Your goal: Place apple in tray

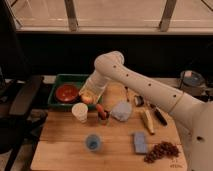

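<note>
Nearest me on the table (60, 146), a blue cup (93, 143) stands at 6 o'clock. A sponge (140, 142) lies at the cup's 3 o'clock, with a brown heap (161, 151) just past it. Further in stands a white cup (79, 112), with a grey cloth (121, 110) at its 3 o'clock. At the white cup's 1 o'clock hangs the gripper (89, 97), its fingers (92, 93) clamped on the apple (87, 99) at the front right corner of the tray (75, 78). I cannot tell whether the apple touches the rim. A red bowl (66, 93) sits in the tray, at the apple's 9 o'clock.
</note>
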Tool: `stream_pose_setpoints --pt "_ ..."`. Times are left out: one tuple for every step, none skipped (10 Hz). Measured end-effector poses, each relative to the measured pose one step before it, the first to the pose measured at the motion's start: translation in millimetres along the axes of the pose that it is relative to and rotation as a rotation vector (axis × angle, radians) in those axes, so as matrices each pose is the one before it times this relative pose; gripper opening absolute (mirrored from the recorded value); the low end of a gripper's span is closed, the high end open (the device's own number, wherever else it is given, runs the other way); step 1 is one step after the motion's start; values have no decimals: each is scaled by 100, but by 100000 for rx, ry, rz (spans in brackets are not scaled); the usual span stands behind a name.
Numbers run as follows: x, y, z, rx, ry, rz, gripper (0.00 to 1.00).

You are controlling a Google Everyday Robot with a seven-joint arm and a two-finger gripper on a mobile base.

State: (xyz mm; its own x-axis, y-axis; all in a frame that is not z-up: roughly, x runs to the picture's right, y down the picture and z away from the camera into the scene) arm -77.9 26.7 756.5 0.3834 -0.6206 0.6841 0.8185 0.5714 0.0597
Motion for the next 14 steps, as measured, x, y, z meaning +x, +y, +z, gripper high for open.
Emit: stream_pose_setpoints --pt "1486 -241 -54 -386 1303 482 0" --pt "2047 -276 -1 -692 2613 643 0" --pt "1342 -92 505 -699 1887 233 0" --pt "869 -184 722 -333 1057 -99 0" --pt "1033 -214 1469 -77 678 -223 0" --pt "963 -437 1677 142 759 -632 0" --pt "676 -770 1521 435 559 -880 0" --pt "371 -660 1081 171 7 -660 0" --pt "296 -324 634 161 -47 -223 0" --pt "104 118 -81 8 137 193 0" --pt "51 92 -8 -35 42 122 0" --pt "-51 -57 15 11 -65 -97 0" --pt "-63 -54 42 -88 -16 -172 0" --pt "50 85 2 -495 461 180 0"
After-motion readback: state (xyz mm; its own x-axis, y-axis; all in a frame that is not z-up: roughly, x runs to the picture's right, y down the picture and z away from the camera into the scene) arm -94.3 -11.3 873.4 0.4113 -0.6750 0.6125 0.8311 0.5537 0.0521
